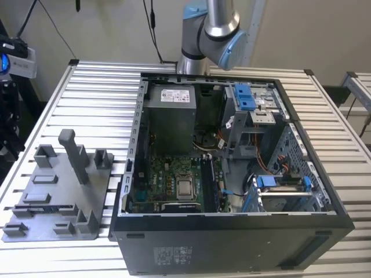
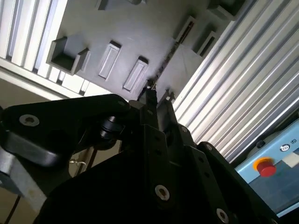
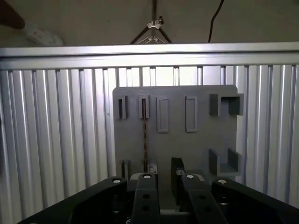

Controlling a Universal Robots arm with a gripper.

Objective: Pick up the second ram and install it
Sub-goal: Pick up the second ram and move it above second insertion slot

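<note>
The gripper [image 3: 167, 181] hangs well above the grey holder tray [image 3: 201, 154] and faces straight down on it. Its two dark fingers [image 3: 145, 193] stand apart, with bare tray showing in the gap between them, and they hold nothing. The memory stick [image 3: 145, 135] sits in the tray on its long edge. It shows as a thin dark line running between two slotted posts, in the second pair of posts counted from one side edge of the tray. In the first wrist view one finger lines up with the nearer end of the stick, but the gripper touches neither the stick nor the tray. The second wrist view shows the fingertips from the side with a small gap between them, and the stick appears there as a narrow strip across the tray. In the exterior view the tray lies flat on the slatted metal table [image 1: 98, 92], just beside the open computer case [image 1: 232, 237] on the exterior view's left. A tall post [image 1: 75, 153] stands upright on the tray. The case lies on its side with the green circuit board [image 1: 174, 179] facing up. The arm [image 1: 208, 29] rises behind the case at the far edge of the table. A pale box with a red button [image 2: 266, 165] sits past the table's edge in the second wrist view.
</note>
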